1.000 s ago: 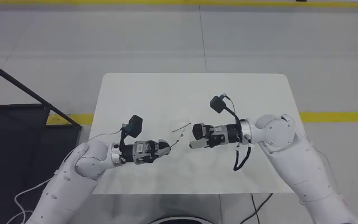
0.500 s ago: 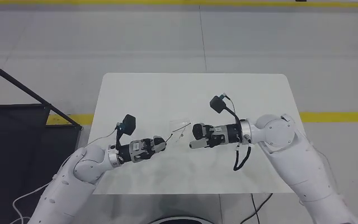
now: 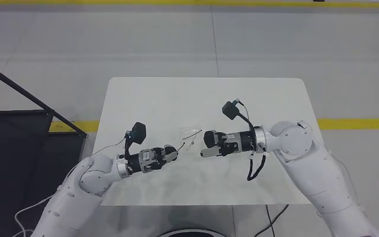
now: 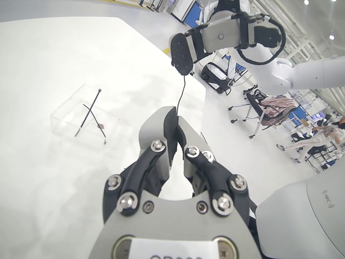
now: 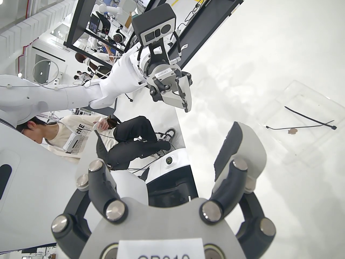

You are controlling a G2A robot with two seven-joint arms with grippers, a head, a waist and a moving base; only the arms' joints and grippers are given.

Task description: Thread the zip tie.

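A thin black zip tie [image 4: 181, 92] sticks out of my left gripper [image 4: 175, 125], which is shut on its lower end. In the top view the left gripper [image 3: 173, 152] hovers over the near part of the table, pointing at my right gripper [image 3: 202, 147] a short gap away. The right gripper [image 5: 167, 149] is open with nothing between its fingers. The tie's free end reaches up close to the right gripper's black pad [image 4: 182, 55]. Two more zip ties [image 4: 90, 114] lie crossed in a clear tray [image 4: 66, 110].
The clear tray [image 3: 190, 129] sits on the white table [image 3: 249, 101] just beyond the two grippers; in the right wrist view the tray [image 5: 304, 98] lies off to one side. Bare tabletop surrounds it. A black frame stands off the table's left edge.
The left gripper with the zip tie drew back slightly toward the left, then edged forward again. The right arm has stayed still.
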